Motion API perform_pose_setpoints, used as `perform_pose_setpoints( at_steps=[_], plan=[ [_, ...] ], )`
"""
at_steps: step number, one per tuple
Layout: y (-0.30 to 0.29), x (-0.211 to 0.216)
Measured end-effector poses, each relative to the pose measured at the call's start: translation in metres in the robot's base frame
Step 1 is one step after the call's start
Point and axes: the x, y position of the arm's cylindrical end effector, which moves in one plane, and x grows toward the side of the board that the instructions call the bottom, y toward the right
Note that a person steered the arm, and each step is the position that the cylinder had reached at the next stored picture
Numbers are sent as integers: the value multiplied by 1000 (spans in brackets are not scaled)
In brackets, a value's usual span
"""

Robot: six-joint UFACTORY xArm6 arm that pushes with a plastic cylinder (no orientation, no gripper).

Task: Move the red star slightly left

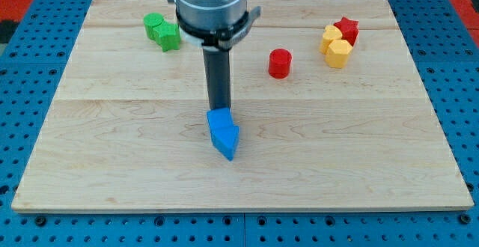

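The red star [348, 29] lies near the view's top right on the wooden board, touching the upper right of two yellow blocks [335, 46]. A red cylinder [279, 63] stands to the left of them. My dark rod comes down from the arm at the view's top centre. My tip [219, 110] rests at the top edge of a blue cube in the middle of the board. The tip is far to the left and below the red star.
Two green blocks [162, 31] sit touching each other near the view's top left. The wooden board [112, 165] lies on a blue perforated table, with its edges visible all round.
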Motion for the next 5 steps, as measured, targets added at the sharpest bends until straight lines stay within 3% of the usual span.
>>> perform_pose_setpoints(
  at_steps=[1,3,4,5],
  plan=[
    [2,18],
    [90,22],
    [166,8],
    [226,-34]
  ],
)
